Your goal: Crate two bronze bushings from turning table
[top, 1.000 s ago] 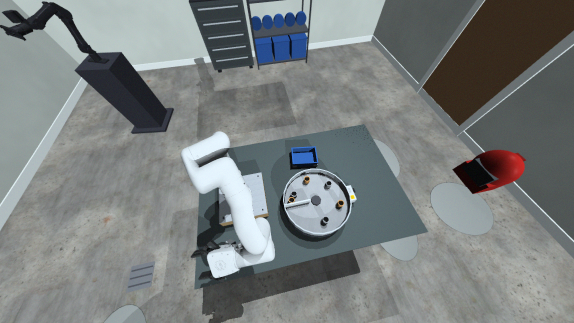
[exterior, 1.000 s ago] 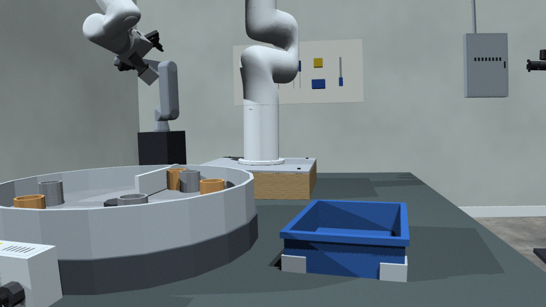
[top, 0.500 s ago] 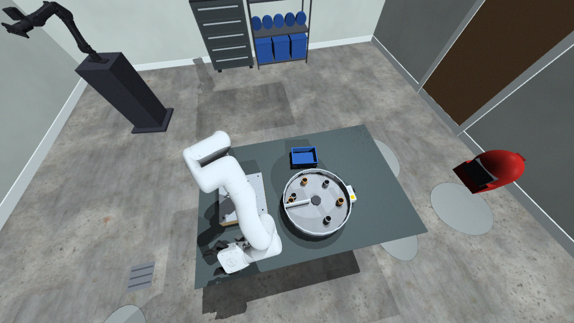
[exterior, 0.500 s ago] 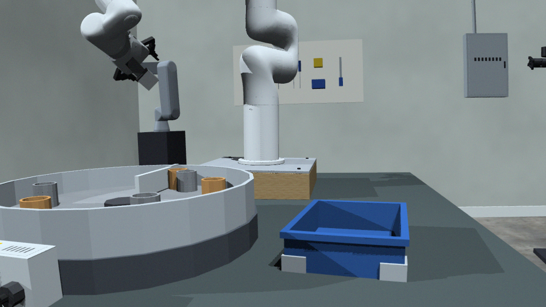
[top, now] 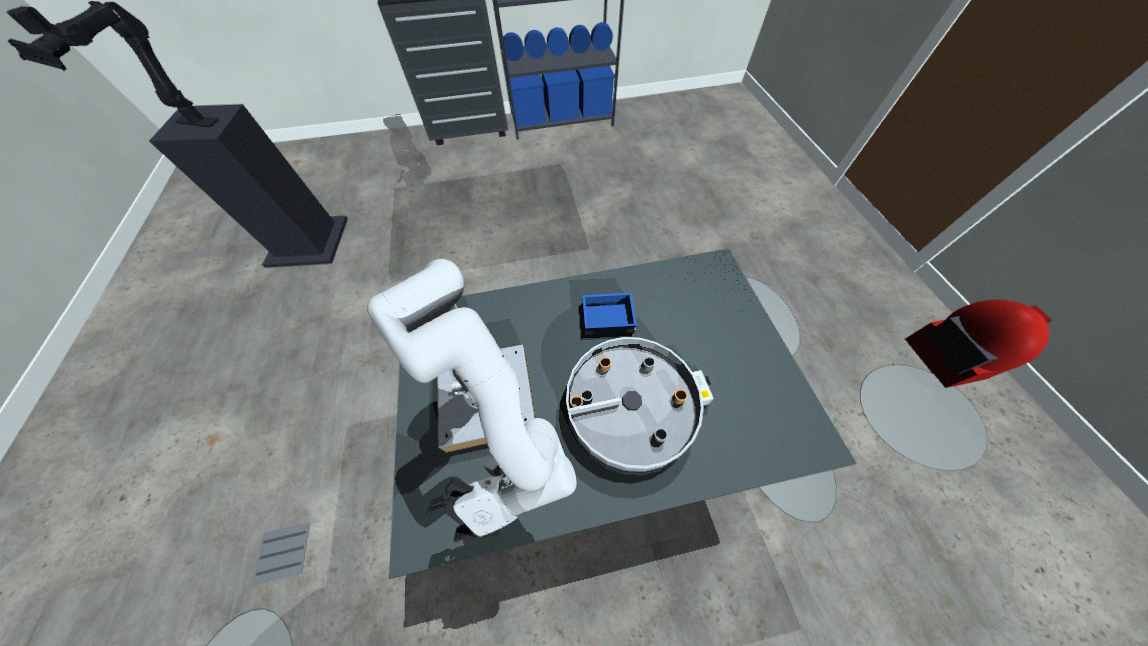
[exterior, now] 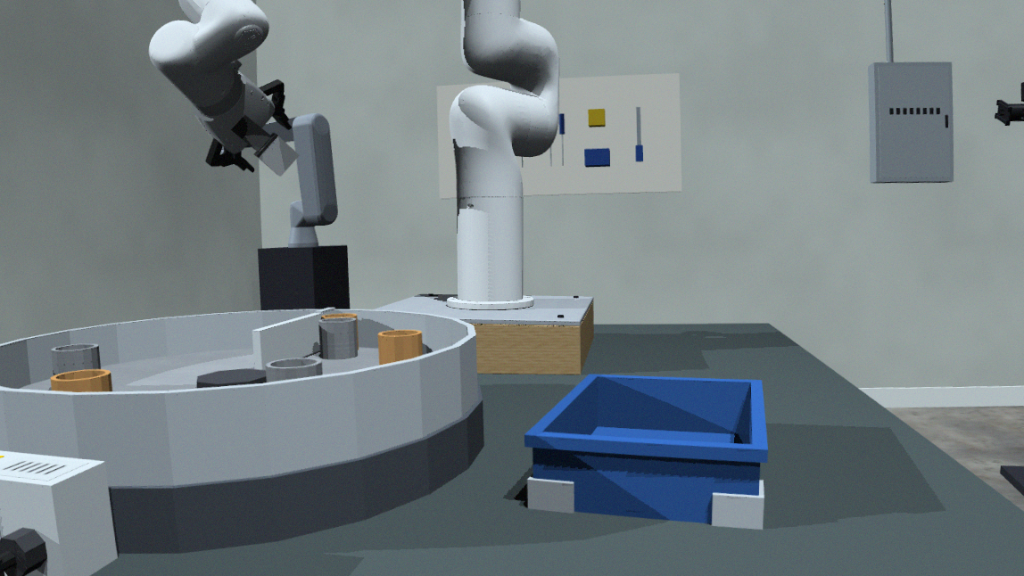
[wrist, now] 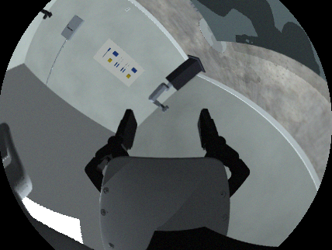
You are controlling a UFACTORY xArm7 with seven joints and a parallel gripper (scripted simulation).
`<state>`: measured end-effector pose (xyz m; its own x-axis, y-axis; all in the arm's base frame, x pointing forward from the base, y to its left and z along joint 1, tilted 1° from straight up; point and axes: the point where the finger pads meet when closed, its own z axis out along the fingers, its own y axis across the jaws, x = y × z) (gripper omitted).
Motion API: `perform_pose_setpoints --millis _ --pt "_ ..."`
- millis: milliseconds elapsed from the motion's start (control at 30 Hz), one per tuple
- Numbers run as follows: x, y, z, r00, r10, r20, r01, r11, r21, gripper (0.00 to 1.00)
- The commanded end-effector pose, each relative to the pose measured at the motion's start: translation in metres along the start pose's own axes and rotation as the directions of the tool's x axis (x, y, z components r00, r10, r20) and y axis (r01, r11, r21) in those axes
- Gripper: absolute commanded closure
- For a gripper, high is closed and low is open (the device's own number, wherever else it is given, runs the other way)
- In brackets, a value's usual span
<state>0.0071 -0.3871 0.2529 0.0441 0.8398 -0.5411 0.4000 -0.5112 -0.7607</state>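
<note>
The round grey turning table holds three bronze bushings and three grey ones. In the exterior view the bronze bushings show among the grey ones. The blue crate is empty, beside the turning table. My gripper is open and empty. It is raised high near the table's corner, far from the turning table and pointing at the room wall.
My arm's base stands on a wooden plinth behind the turning table. A white divider bar spans half the turning table. A white control box is fixed to its side. All stand on the dark table.
</note>
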Motion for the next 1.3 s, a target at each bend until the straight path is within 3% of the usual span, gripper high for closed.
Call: perform_pose_setpoints --millis 0,433,467,1000,1033,1133,1267 --pt "0.028 0.027 -0.025 0.993 -0.117 -0.021 0.113 0.987 -0.116 0.00" --pt "0.029 0.028 -0.026 0.992 -0.121 -0.021 0.117 0.986 -0.119 0.00" --pt "0.058 0.050 -0.052 0.971 -0.237 -0.023 0.225 0.946 -0.232 0.00" --pt "0.059 0.051 -0.053 0.971 -0.238 -0.023 0.226 0.946 -0.233 0.00" --pt "0.089 0.068 -0.081 0.938 -0.346 -0.006 0.323 0.883 -0.340 0.00" --pt "0.094 0.070 -0.086 0.932 -0.362 -0.002 0.338 0.871 -0.356 0.00" --pt "0.119 0.080 -0.110 0.898 -0.440 0.026 0.406 0.804 -0.435 0.00"
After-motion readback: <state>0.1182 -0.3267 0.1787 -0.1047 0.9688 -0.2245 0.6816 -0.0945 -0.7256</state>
